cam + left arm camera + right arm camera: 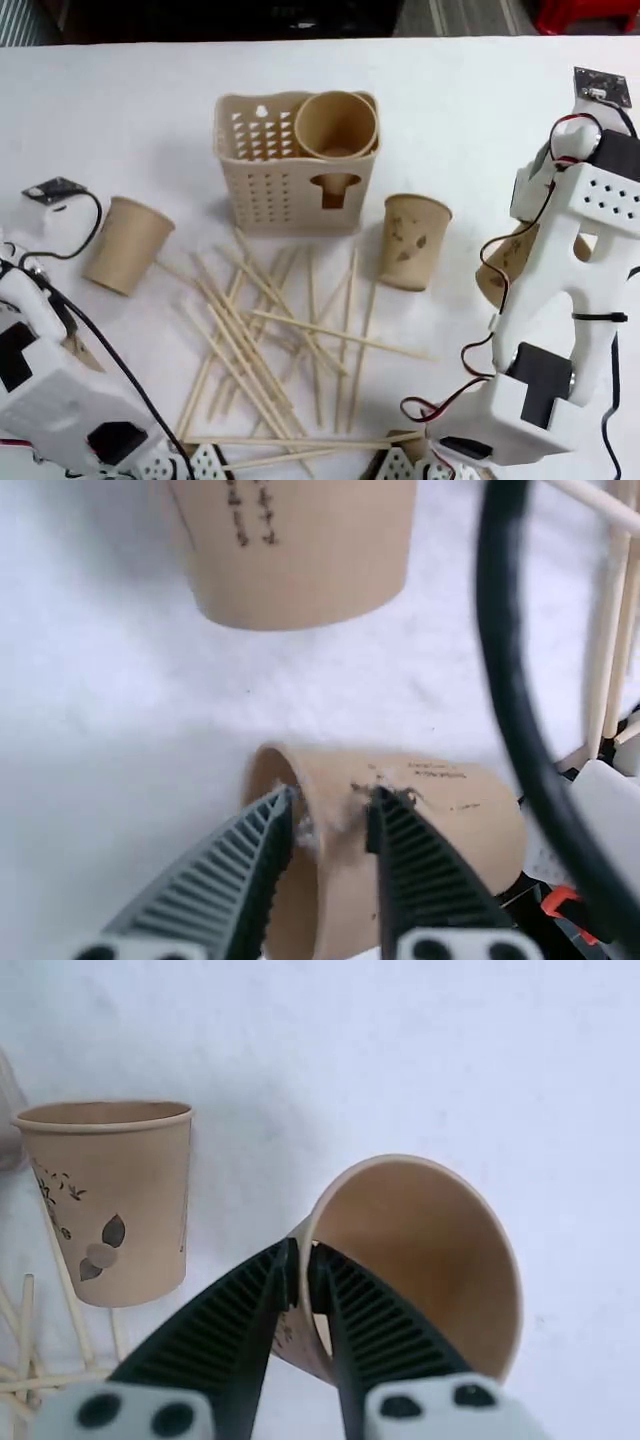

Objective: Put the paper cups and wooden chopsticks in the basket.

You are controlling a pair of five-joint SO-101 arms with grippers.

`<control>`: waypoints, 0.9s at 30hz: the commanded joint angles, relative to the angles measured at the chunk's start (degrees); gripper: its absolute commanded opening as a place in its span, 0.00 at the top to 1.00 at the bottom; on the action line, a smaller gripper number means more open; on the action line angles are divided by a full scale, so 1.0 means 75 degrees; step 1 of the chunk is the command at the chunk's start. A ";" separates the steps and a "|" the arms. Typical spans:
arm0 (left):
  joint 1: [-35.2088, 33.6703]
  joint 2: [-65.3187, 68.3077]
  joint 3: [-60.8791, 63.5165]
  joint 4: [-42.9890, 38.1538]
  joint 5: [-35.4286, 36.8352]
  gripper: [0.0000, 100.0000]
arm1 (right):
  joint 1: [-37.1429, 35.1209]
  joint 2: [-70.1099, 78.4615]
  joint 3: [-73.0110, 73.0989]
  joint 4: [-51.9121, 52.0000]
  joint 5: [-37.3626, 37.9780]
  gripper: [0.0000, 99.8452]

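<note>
**Both end effectors grip cups**

The left end effector (335, 798) is nearly closed, pinching the rim of a lying cup (450, 810) on the counter (150, 110). The right end effector (300, 1255) is clamped tight on the wall of a tilted cup (420, 1250). A third cup (335, 125) sits in the basket (265, 180). A fourth cup (125, 245) and a fifth cup (412, 242) flank the chopsticks (270, 340) scattered in front of it.

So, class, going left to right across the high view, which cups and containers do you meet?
Left cup → basket with a cup inside → lying cup → gripped cup in the right claw.
</note>
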 commanded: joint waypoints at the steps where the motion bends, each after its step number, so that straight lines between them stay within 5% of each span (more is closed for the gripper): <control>1: -0.0006 -0.0088 0.0375 0.0117 -0.0211 0.93 | -0.0076 -0.0416 -0.0105 -0.0006 0.0059 0.98; 6: -0.0006 -0.0100 0.1043 0.0117 -0.0879 0.97 | -0.0264 -0.0428 -0.0445 0.0006 0.0059 0.98; 20: 0.0076 -0.0182 -0.0059 0.0141 -0.0164 0.98 | -0.2069 -0.1881 -0.1641 -0.0006 -0.0012 0.98; 27: 0.0217 -0.1834 -0.0023 0.0141 -0.0141 0.98 | -0.3112 -0.2010 -0.2438 -0.0533 -0.0023 0.98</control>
